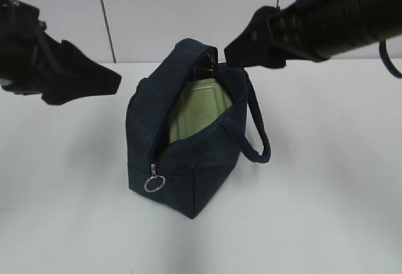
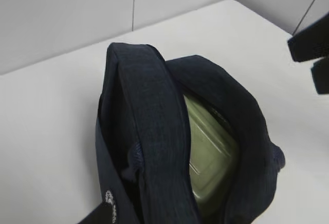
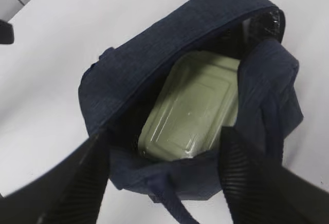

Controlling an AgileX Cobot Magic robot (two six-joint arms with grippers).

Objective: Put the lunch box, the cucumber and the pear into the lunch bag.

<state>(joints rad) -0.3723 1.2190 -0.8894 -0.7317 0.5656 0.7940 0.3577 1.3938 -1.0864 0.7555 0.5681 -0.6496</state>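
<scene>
The navy lunch bag (image 1: 201, 161) stands upright mid-table with its top zipper open. The lunch box (image 1: 198, 110) stands inside it on edge, its sage-green lid facing the opening; it also shows in the left wrist view (image 2: 211, 157) and the right wrist view (image 3: 195, 106). My right gripper (image 1: 248, 44) hovers above the bag's back right, open and empty (image 3: 164, 136). My left gripper (image 1: 113, 80) hangs left of the bag, apart from it; only one finger (image 2: 91, 218) shows, so it looks open. Cucumber and pear are out of view.
The bag's loop handle (image 1: 257, 129) hangs out to the right. The silver ring pull (image 1: 154, 183) hangs at the bag's front lower corner. A white wall with seams rises behind the white table (image 1: 326, 211).
</scene>
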